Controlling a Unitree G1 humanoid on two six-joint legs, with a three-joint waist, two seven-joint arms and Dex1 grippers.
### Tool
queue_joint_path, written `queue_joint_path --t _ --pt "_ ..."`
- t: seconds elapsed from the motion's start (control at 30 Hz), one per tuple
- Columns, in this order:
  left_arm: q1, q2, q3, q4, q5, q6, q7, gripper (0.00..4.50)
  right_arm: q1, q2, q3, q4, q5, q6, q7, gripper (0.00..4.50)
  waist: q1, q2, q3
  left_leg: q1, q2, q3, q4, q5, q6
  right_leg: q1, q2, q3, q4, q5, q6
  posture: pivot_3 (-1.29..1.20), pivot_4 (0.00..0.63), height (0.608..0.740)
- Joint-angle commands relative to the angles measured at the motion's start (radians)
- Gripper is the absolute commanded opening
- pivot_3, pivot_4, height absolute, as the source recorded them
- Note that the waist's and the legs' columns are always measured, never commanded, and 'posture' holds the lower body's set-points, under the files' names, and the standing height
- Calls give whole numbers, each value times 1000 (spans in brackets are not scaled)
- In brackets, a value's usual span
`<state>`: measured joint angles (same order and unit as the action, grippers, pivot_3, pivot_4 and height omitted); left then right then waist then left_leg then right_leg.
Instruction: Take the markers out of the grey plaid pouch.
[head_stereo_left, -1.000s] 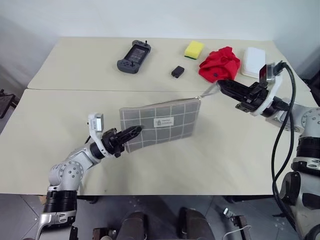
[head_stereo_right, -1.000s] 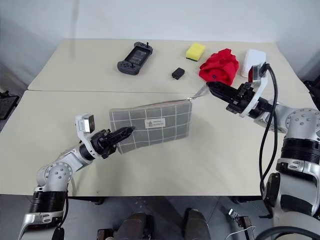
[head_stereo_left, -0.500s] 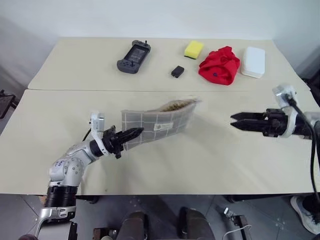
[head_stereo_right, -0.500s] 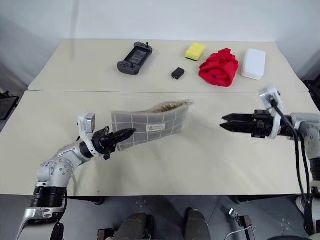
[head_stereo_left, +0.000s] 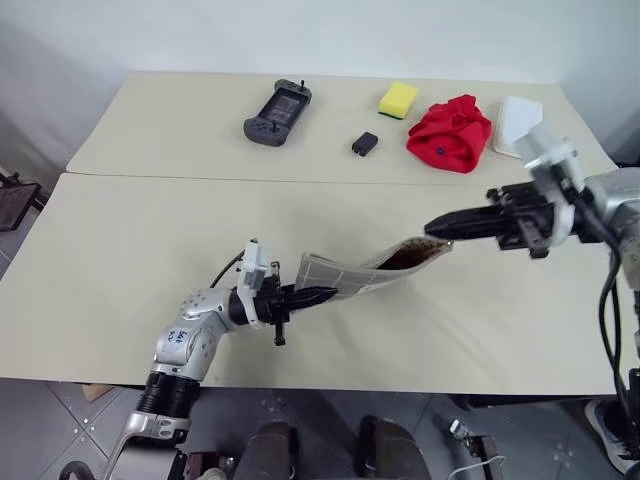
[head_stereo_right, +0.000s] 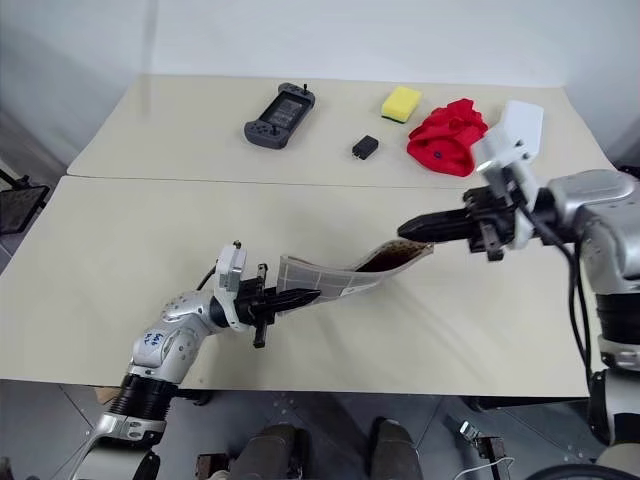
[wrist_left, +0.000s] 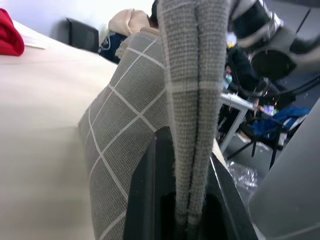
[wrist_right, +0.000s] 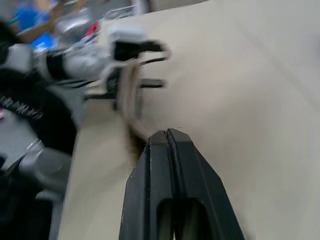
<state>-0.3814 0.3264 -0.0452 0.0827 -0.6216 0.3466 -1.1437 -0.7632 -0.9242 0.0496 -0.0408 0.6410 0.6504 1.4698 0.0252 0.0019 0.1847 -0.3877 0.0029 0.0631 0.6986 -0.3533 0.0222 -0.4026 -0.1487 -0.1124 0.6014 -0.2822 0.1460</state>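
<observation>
Inspecting the near table (head_stereo_left: 120, 260), we find the pouch (head_stereo_left: 345, 277) lifted off the surface and stretched in a sagging arc between the two grippers. The left gripper (head_stereo_left: 312, 295) has its fingers clamped on the pouch's closed end; in the left wrist view the grey plaid fabric (wrist_left: 192, 100) rises folded from between the two black fingers (wrist_left: 145, 195). The right gripper (head_stereo_left: 432, 227) has its fingers pressed together at the pouch's open mouth, where the brown lining (head_stereo_left: 410, 257) shows; we cannot tell whether it actually pinches the edge. We see no markers outside the pouch. On the far table (head_stereo_left: 180, 110) lie a game controller (head_stereo_left: 277, 99), a small black block (head_stereo_left: 365, 143), a yellow sponge (head_stereo_left: 398, 99), a red cloth (head_stereo_left: 449, 133) and a white box (head_stereo_left: 518, 117).
</observation>
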Motion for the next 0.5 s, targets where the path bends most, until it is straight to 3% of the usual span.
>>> queue_joint_path --t 0.03,0.2,0.37,0.5 --pt "-3 12 32 -75 -78 76 -8 0 3 -5 13 -49 -34 -54 28 19 0 0 0 0 0 0 0 0 0 0 0 0 0 0 0 0 150 740" --pt "21 47 23 -78 -50 85 -35 0 -12 22 58 -12 -112 -67 -27 19 -3 0 0 0 0 0 0 0 0 0 0 0 0 0 0 0 150 740" --pt "23 42 16 -70 -30 68 -41 0 -52 72 39 21 -51 66 -53 19 -3 0 0 0 0 0 0 0 0 0 0 0 1 0 0 0 150 740" --pt "28 32 20 -66 -19 47 -27 0 -40 37 94 14 -148 -48 9 19 -1 0 0 0 0 -1 0 0 0 0 0 -1 1 0 0 0 150 740"
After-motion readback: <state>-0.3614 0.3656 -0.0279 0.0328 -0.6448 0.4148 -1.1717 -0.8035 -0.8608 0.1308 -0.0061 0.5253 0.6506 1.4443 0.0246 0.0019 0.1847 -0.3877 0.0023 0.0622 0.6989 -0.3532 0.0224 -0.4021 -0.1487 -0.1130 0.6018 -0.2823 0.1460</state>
